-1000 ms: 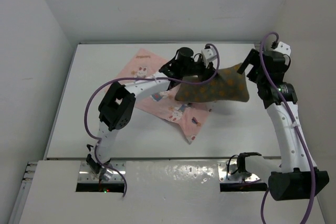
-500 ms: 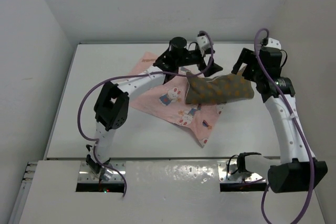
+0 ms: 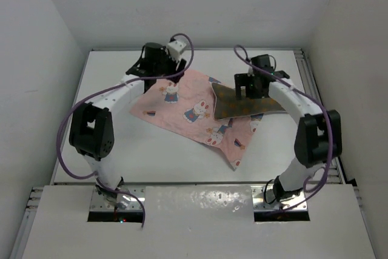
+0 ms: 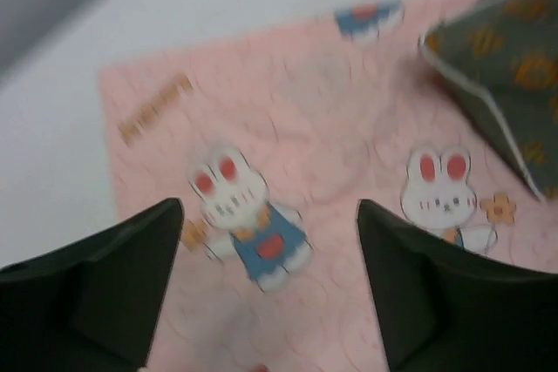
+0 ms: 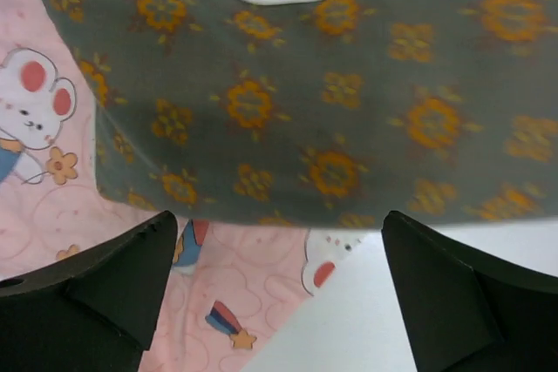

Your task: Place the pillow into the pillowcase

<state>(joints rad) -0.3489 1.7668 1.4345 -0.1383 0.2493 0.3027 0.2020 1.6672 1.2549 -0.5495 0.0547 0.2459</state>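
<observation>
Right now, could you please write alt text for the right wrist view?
The olive-brown pillow fills the upper frame, lying partly on the pink bunny-print pillowcase and partly on the white table. The right gripper stands open below it, holding nothing.

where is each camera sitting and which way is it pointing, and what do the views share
Top external: above and behind the bases, looking down on the table, left arm, right arm, pillowcase and pillow.
Left wrist: on the left arm, looking down past the open left gripper at the pillowcase, with a pillow corner at right.
Right wrist: on the right arm, looking down past the open right gripper at the pillow lying partly on the pillowcase.
Shared: all three show pillow and pillowcase.
</observation>
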